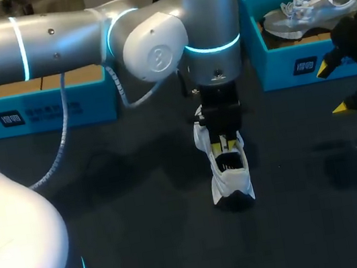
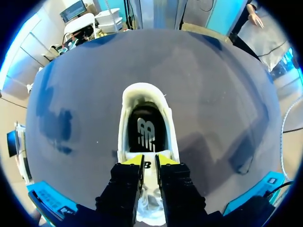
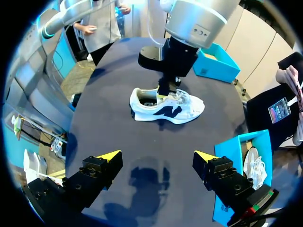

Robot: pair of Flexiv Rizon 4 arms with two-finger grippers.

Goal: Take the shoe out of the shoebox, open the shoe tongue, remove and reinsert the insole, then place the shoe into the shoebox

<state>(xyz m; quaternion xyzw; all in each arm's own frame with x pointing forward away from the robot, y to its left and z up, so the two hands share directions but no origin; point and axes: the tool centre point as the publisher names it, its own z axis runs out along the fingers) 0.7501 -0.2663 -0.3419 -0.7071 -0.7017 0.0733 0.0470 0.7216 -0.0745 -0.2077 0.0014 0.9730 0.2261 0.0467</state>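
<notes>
at mid-table the left fingers [image 2: 134,160] clamp the white shoe [image 3: 166,107] by its tongue [image 2: 147,166], the right fingers [image 3: 109,156] hanging apart.

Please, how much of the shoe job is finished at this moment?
Done: the white sneaker stands on the table, outside the shoebox. In hand: the left end effector pinches the tongue; the right end effector hangs open. Left: the insole is still inside, so removing it, reinserting it and boxing the sneaker remain.
</notes>
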